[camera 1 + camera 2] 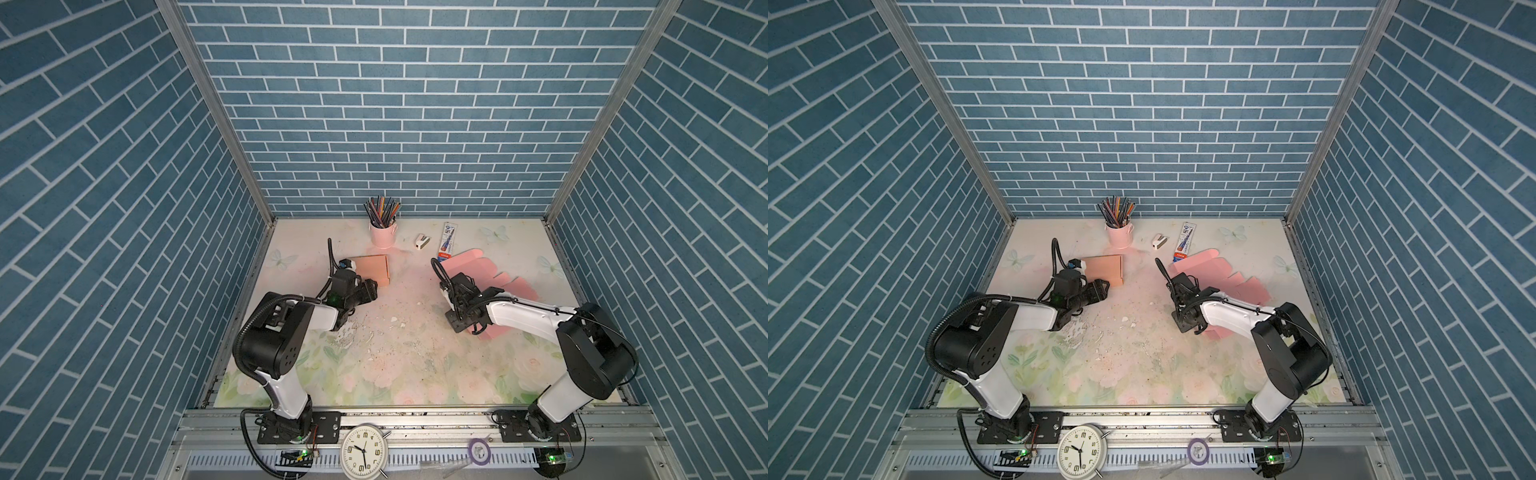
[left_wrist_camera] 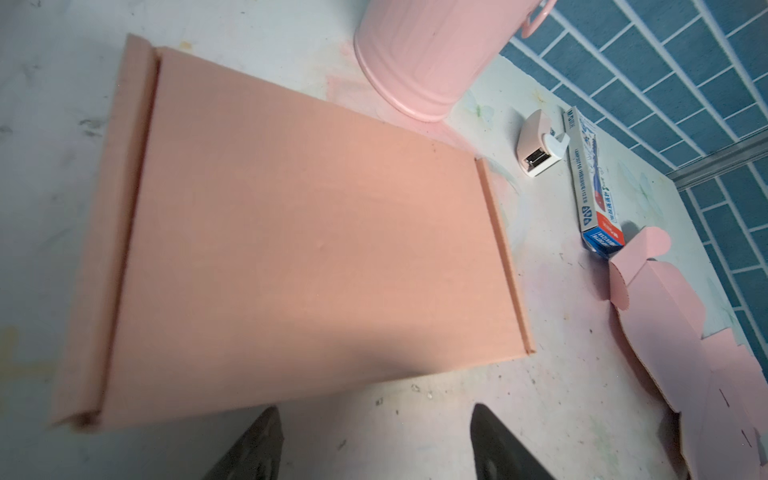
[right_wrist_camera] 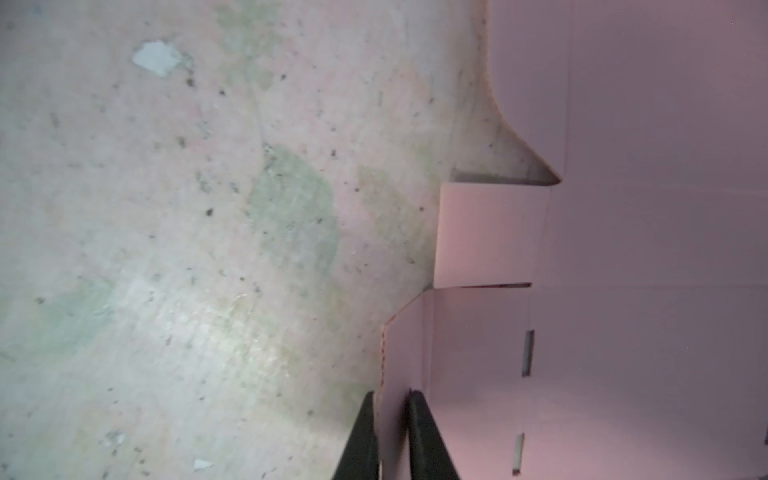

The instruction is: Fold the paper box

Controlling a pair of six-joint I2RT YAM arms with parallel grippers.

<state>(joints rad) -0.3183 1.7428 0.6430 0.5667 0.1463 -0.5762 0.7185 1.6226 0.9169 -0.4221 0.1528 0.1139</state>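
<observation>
The paper box (image 1: 484, 268) (image 1: 1219, 270) is a flat pink cut-out sheet with flaps, lying on the right of the table. In the right wrist view my right gripper (image 3: 390, 395) is shut on the raised edge of one side flap of this sheet (image 3: 623, 249); its black fingers press the flap from both sides. My left gripper (image 1: 370, 289) (image 2: 374, 409) is open and empty just above the table. It sits just short of the near edge of a folded salmon carton (image 1: 372, 268) (image 2: 311, 249) without touching it.
At the back stand a pink bucket of pencils (image 1: 383, 235), a small white stapler-like object (image 1: 422, 242) and a blue-and-white carton (image 1: 448, 239). Peeled paint chips (image 1: 365, 332) litter the table's middle. Blue brick walls close in three sides. A clock (image 1: 364, 452) sits on the front rail.
</observation>
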